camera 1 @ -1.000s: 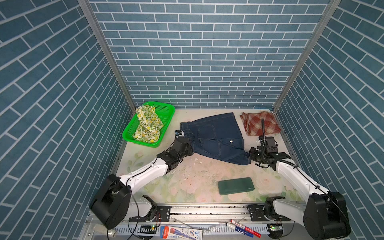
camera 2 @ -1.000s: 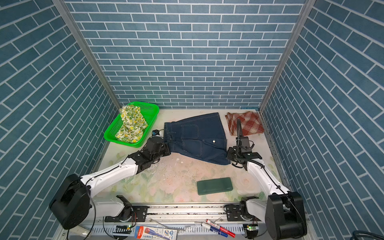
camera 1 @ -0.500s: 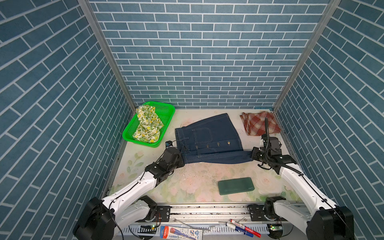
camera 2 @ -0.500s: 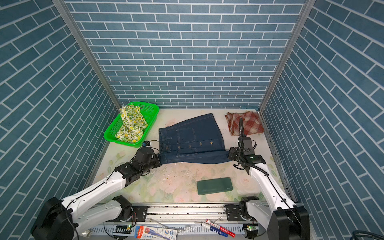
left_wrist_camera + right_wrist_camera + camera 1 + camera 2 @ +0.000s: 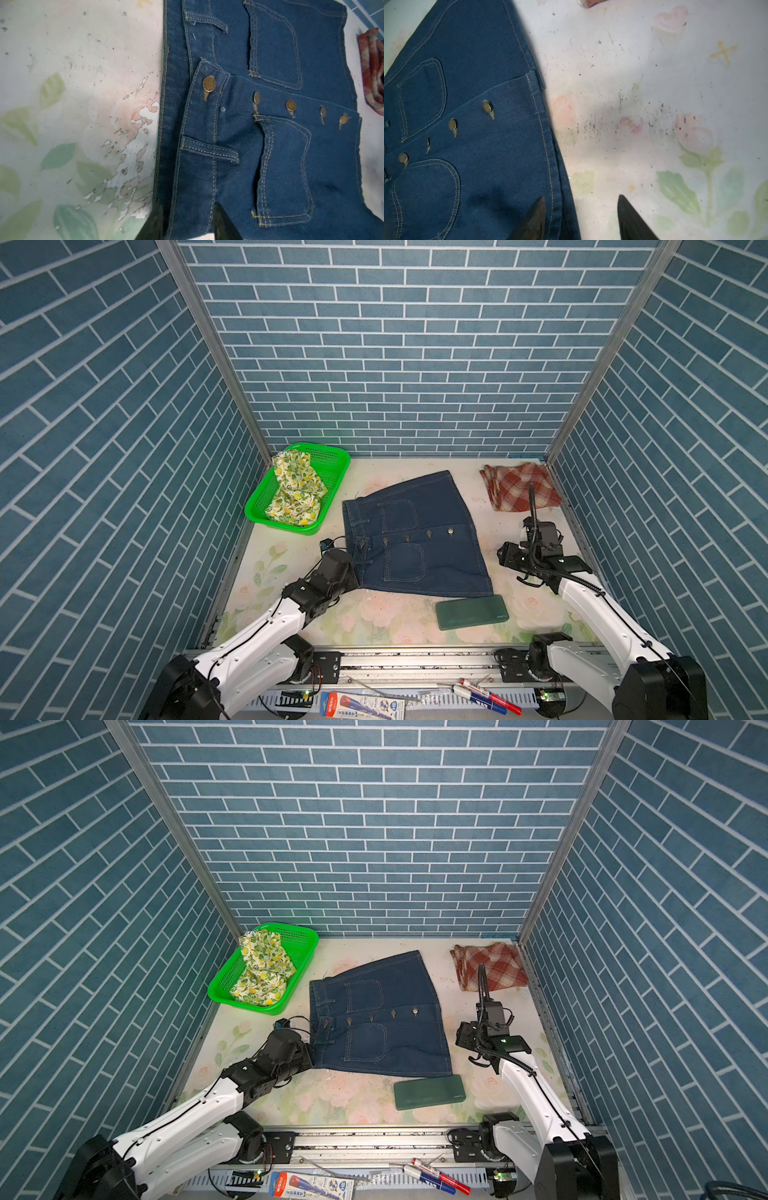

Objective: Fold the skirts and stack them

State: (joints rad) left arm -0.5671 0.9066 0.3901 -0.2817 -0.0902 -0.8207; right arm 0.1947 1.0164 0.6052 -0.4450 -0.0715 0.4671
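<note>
The denim button-front skirt (image 5: 415, 539) lies spread flat, front up, both patch pockets and the button row showing, so I judge I'm between spreading and the first fold; no fold is made yet.

My left gripper (image 5: 188, 220) sits at the skirt's waistband. Its jaws are parted with the band's edge between them and clamp nothing. The right gripper (image 5: 579, 214) is at the hem side, also parted, with one finger over the hem and one over bare table (image 5: 654, 104). It holds nothing either.

The lemon-print skirt (image 5: 296, 489) is crumpled in the green mesh basket (image 5: 332, 456), off the denim's waistband end. The folded plaid skirt (image 5: 519, 487) lies beyond the far hem corner.

Next, I think, both claws must close on matching edges, waistband and hem, and carry one half over along the button line. The dark green slab (image 5: 471, 611) lies right against the near hem corner (whether it touches, I cannot tell), so it could snag the lift.
</note>
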